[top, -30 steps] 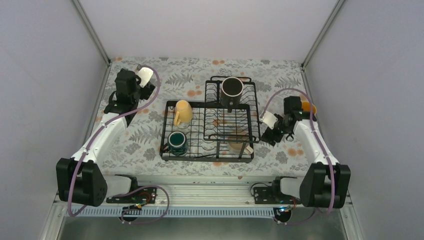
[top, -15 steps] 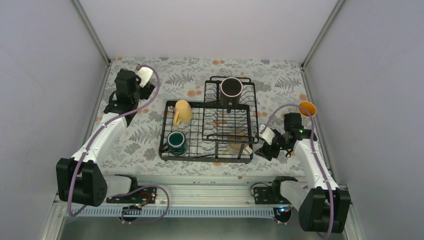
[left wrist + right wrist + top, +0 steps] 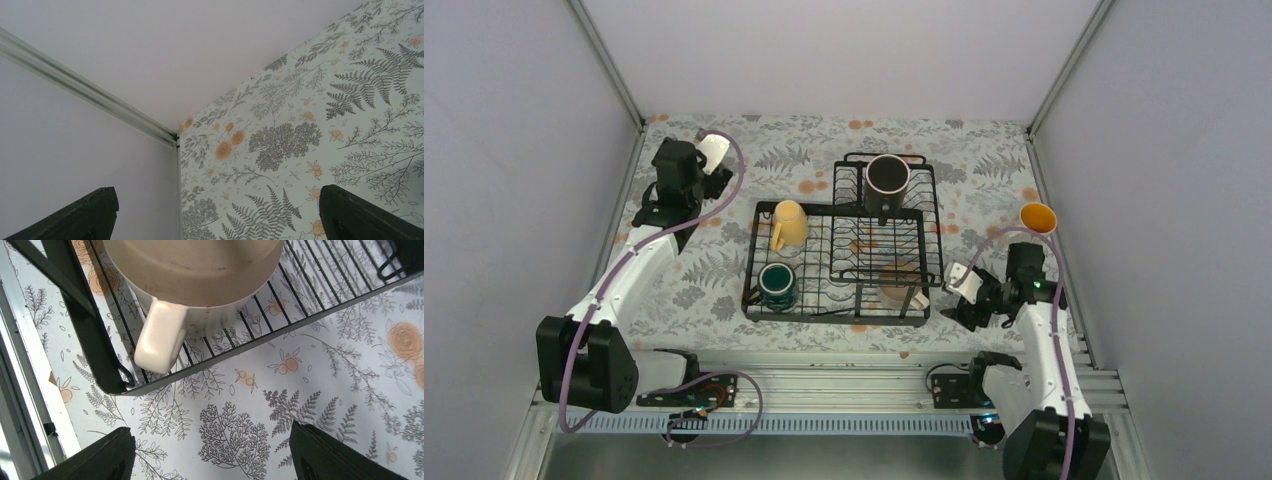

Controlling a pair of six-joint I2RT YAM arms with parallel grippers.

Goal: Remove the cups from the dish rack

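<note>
The fern-and-flower printed tablecloth (image 3: pixel 694 290) covered the whole bench, and the black wire rectangular dish rack (image 3: pixel 844 319) sat in the middle of it. My right gripper (image 3: pixel 210 437) hung just outside the rack's near right corner, its two fingers apart with nothing between them. Inside that corner sat the cream-white handled mug (image 3: pixel 200 270), its stubby handle (image 3: pixel 157 337) pointing out toward me over the bottom wires. I could not tell whether it stood mouth up or mouth down.

I judged this mug to be the one to take. The handle lay left of the middle of my gap, so I reckoned I should shift that way and square up before going in. The lift needed to go straight up, because the rack's thick corner bar (image 3: pixel 85 325) stood close beside the handle.

The pale yellow mug (image 3: pixel 789 224) and dark teal-green mug (image 3: pixel 777 284) were in the rack, and the black mug (image 3: pixel 887 178) was in the raised wire basket (image 3: pixel 849 185). The tall white mug with orange inside (image 3: pixel 1037 217) stood on the cloth, well apart to the right. My left gripper (image 3: pixel 218 196) was spread wide and empty over the far left corner
</note>
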